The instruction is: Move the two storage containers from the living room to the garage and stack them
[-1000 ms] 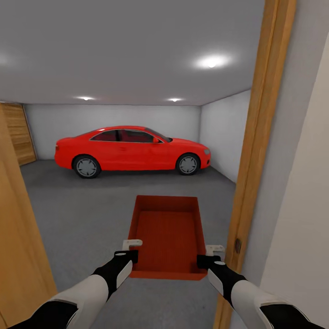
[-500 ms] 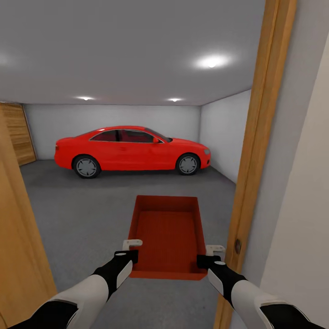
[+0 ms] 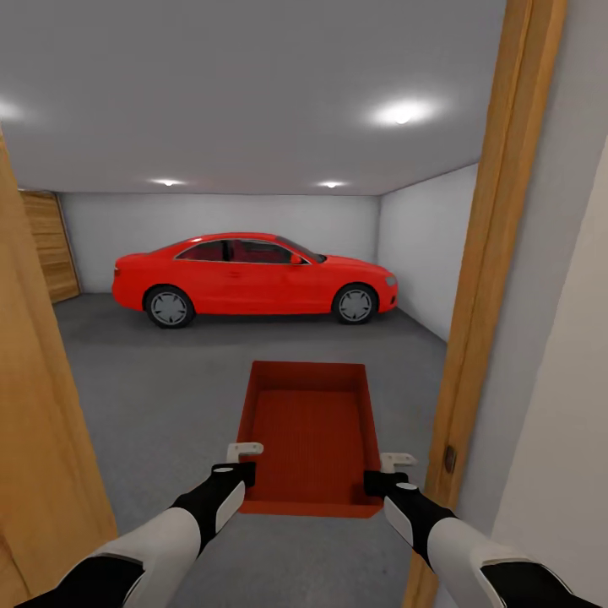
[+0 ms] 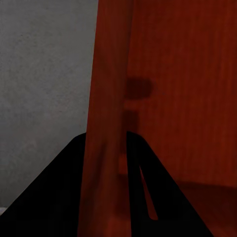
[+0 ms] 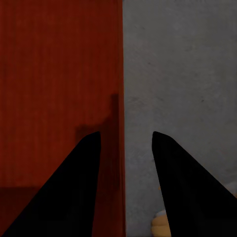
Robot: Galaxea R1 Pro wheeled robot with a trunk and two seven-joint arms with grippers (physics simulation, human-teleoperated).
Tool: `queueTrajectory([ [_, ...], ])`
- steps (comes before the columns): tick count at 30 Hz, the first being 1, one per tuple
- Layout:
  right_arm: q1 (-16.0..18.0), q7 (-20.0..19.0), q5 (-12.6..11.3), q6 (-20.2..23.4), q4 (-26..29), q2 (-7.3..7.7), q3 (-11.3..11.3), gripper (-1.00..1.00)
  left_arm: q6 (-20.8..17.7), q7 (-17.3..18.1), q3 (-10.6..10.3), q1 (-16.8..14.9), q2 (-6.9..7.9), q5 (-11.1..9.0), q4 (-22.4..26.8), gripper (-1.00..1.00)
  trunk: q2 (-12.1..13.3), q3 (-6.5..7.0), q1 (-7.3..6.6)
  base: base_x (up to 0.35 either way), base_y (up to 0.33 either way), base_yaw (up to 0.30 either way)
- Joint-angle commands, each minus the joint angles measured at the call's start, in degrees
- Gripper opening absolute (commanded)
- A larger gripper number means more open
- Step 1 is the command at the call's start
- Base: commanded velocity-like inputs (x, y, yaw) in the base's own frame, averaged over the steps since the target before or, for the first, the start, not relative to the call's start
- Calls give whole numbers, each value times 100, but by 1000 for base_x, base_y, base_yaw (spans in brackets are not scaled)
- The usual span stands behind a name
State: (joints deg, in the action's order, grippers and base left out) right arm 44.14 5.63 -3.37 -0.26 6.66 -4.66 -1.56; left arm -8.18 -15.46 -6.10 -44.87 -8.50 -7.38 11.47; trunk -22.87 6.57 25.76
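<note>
**A:** Status?

**B:** I'm in the doorway, garage (image 3: pixel 219 211) ahead, red car (image 3: pixel 253 274) at 12 o'clock, door frame (image 3: pixel 481 295) at 3. Transit step. One storage container (image 3: pixel 308 435) carried in front, above the floor (image 3: pixel 152 397).

**A:** Grip?

**B:** left gripper (image 3: pixel 239 471) pinches its left wall, right gripper (image 3: pixel 377 481) straddles the right wall, fingers (image 5: pixel 74 192) either side. Next, I'd say: roll clear of the frame, then lower it flat.
</note>
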Motion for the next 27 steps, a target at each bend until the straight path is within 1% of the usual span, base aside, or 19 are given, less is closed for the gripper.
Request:
queueTrajectory([
  [1, -2, 25, -94, 0, -15, 0, -12, -100, 9, -95, 47, -4, 20, 122, 30, -100, -5, -2, 2, 0, 0, 104],
  [13, -2, 25, -94, 0, -15, -15, -20, -100, 9, -90, 47, -4, 23, 122, 31, -100, -5, -2, 2, 0, 0, 18],
  [21, -2, 26, -94, 0, -13, -6, -12, -100, 9, -96, 47, -4, 23, 122, 31, -100, -5, -2, 2, 0, 0, 193],
  [27, -2, 25, -94, 0, -13, -6, -12, -100, 9, -92, 47, -4, 16, 122, 30, -100, -5, -2, 2, 1, 0, 38],
])
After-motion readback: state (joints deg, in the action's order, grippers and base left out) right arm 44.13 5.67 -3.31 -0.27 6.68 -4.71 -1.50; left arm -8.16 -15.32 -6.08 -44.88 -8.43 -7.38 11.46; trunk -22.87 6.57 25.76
